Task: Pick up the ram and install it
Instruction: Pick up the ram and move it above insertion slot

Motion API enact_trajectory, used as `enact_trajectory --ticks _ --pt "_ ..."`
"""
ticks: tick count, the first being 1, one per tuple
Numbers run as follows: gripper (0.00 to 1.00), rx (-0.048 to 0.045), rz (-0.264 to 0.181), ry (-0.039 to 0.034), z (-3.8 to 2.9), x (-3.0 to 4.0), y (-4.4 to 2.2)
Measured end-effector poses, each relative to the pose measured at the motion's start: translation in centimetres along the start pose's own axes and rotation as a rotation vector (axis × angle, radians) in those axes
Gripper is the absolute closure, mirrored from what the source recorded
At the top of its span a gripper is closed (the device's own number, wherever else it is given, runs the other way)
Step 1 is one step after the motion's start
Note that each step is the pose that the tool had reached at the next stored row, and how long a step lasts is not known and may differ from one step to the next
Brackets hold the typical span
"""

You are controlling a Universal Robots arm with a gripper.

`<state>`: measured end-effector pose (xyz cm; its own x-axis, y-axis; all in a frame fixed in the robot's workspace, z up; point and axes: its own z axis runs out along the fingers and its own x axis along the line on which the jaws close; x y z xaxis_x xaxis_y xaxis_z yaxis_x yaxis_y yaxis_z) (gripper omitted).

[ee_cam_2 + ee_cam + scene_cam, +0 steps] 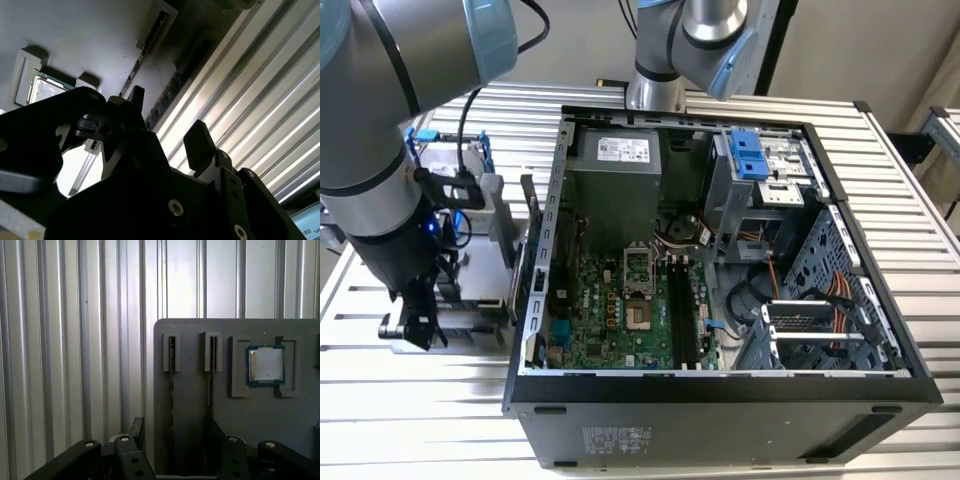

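A: First wrist view to begin with: how do the fingers stand?
B: Spread wide, with nothing clamped. The gripper hangs over the grey tray.
A: And the ram?
B: The ram stands on edge in a narrow slot. It is a thin dark strip that runs out ahead of the fingertips and back into the gap between them, with bare tray on either side.
A: Anything close by?
B: A second slot lines up with the other finger and has a dark strip in it too. What it holds I cannot tell. The processor chip lies outside the gap, beyond that finger.
A: Second wrist view?
B: A wide gap there as well, and empty.
A: Exterior view?
B: The arm reaches low over the tray. The open computer case stands well off to one side of the fingers, with its motherboard uncovered.
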<state>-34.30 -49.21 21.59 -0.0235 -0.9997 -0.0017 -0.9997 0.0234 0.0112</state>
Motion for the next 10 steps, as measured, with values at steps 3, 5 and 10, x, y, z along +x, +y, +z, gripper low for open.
enact_trajectory --ticks 3,5,10 --pt "1.0 0.0 0.0 0.0 0.15 0.25 0.0" --pt "1.0 0.0 0.0 -0.0001 0.26 0.36 -0.01" --pt "1.0 0.0 0.0 0.0 0.59 0.38 -0.02"
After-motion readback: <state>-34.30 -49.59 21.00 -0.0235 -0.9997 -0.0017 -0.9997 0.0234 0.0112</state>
